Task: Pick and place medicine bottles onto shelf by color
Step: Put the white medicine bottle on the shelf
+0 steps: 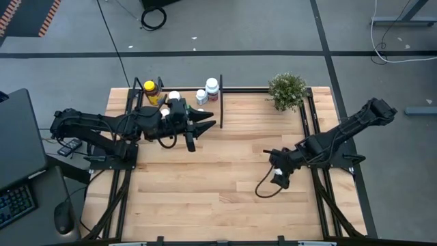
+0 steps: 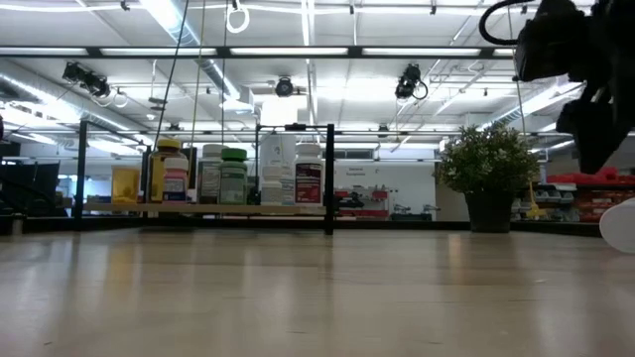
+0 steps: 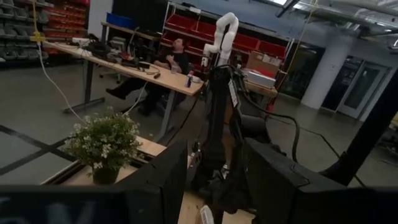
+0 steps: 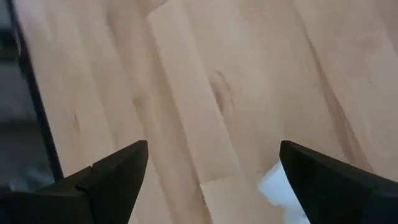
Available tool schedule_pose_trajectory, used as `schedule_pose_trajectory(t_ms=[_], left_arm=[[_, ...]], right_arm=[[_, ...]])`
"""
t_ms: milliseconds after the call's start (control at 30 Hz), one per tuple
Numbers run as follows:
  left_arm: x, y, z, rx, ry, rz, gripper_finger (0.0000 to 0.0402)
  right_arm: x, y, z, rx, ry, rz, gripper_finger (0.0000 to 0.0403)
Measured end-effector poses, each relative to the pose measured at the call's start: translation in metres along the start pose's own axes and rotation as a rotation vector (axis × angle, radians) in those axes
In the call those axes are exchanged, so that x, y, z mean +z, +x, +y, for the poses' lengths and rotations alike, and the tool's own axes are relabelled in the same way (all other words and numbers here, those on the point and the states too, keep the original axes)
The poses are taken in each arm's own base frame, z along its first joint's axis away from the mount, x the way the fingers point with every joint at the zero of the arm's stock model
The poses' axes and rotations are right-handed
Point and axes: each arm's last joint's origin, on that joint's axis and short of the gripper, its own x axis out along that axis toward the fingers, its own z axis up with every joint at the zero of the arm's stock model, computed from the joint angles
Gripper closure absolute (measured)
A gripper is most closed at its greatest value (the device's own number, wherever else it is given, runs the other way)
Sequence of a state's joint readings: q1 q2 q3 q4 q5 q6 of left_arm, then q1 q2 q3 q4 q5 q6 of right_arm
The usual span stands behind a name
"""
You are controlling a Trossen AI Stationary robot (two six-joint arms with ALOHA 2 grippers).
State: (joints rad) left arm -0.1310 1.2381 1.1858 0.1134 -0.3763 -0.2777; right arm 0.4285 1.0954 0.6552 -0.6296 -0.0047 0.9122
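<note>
Several medicine bottles stand on the shelf [image 2: 228, 209] at the table's far left: an amber yellow-capped one [image 1: 151, 92] [image 2: 171, 171], a green one [image 2: 233, 176], a white one with a magenta label [image 1: 212, 87] [image 2: 309, 177] and other white ones. My left gripper [image 1: 201, 132] [image 3: 214, 186] is open and empty, level, high above the table and pointing toward the table's right. My right gripper [image 1: 280, 174] [image 4: 214, 180] is open above the table's right middle, pointing down. A white thing [image 4: 278, 186] [image 2: 621, 224], perhaps a bottle, lies on the table beside one of its fingers; I cannot tell whether they touch.
A small potted plant [image 1: 287, 90] [image 2: 488, 174] stands at the far edge, right of the shelf. Black frame rods [image 1: 311, 119] run along the table's sides. Bare wooden tabletop [image 1: 218, 184] spreads across the middle and near side. A person sits at a desk [image 3: 177, 53] in the room beyond.
</note>
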Motion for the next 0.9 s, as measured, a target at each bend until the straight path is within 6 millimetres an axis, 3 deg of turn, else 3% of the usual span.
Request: schedule_pose_trajectory(t_ms=[300, 567, 900], left_arm=[[-0.006, 0.004, -0.004, -0.01, -0.037, 0.014, 0.0239], [-0.023, 0.009, -0.019, -0.046, -0.106, 0.07, 0.0239], [-0.042, 0.009, -0.025, -0.039, -0.024, 0.195, 0.0239]], right_arm=[[-0.004, -0.002, -0.017, -0.078, -0.302, 0.15, 0.003], [-0.006, 0.0, -0.019, -0.089, -0.49, 0.19, 0.003], [-0.009, 0.03, -0.022, -0.239, -0.604, 0.336, 0.003]])
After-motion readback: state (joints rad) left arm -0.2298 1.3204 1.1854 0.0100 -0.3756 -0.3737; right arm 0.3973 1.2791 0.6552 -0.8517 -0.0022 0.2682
